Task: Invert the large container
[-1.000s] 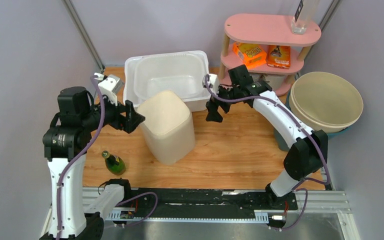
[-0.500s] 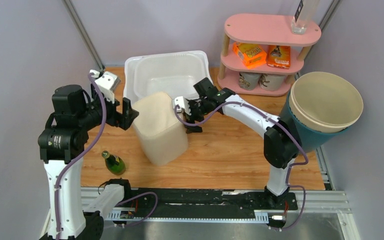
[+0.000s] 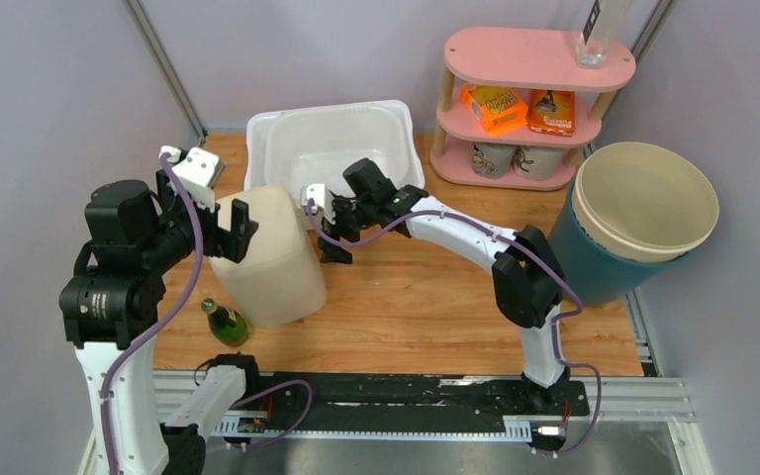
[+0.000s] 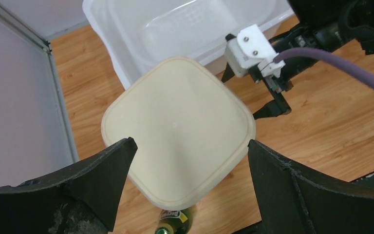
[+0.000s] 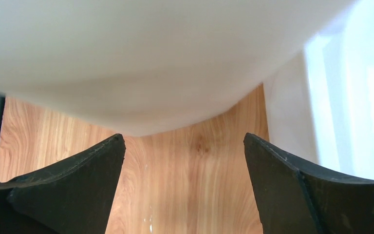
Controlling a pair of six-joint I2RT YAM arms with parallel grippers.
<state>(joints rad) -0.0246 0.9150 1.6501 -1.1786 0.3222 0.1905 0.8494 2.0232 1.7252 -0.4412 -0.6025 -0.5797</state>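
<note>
The large container (image 3: 262, 257) is a cream bin with rounded corners, standing at the left of the wooden table with its closed flat face up. My left gripper (image 3: 236, 230) is open at its upper left side, and in the left wrist view (image 4: 191, 151) the container (image 4: 177, 129) fills the space between the fingers. My right gripper (image 3: 334, 237) is open just right of the container, close to its wall. In the right wrist view (image 5: 185, 146) the cream wall (image 5: 141, 58) looms just ahead and bare wood lies between the fingers.
A white tub (image 3: 327, 148) stands behind the container. A green bottle (image 3: 226, 322) lies by the container's near left corner. A pink shelf (image 3: 534, 99) holding boxes and cups is at the back right. A cream bowl on a teal bucket (image 3: 643, 213) stands at the right edge.
The container has slid left across the table, toward the green bottle. My right arm has reached left after it, and my left gripper has drawn back left with it.
</note>
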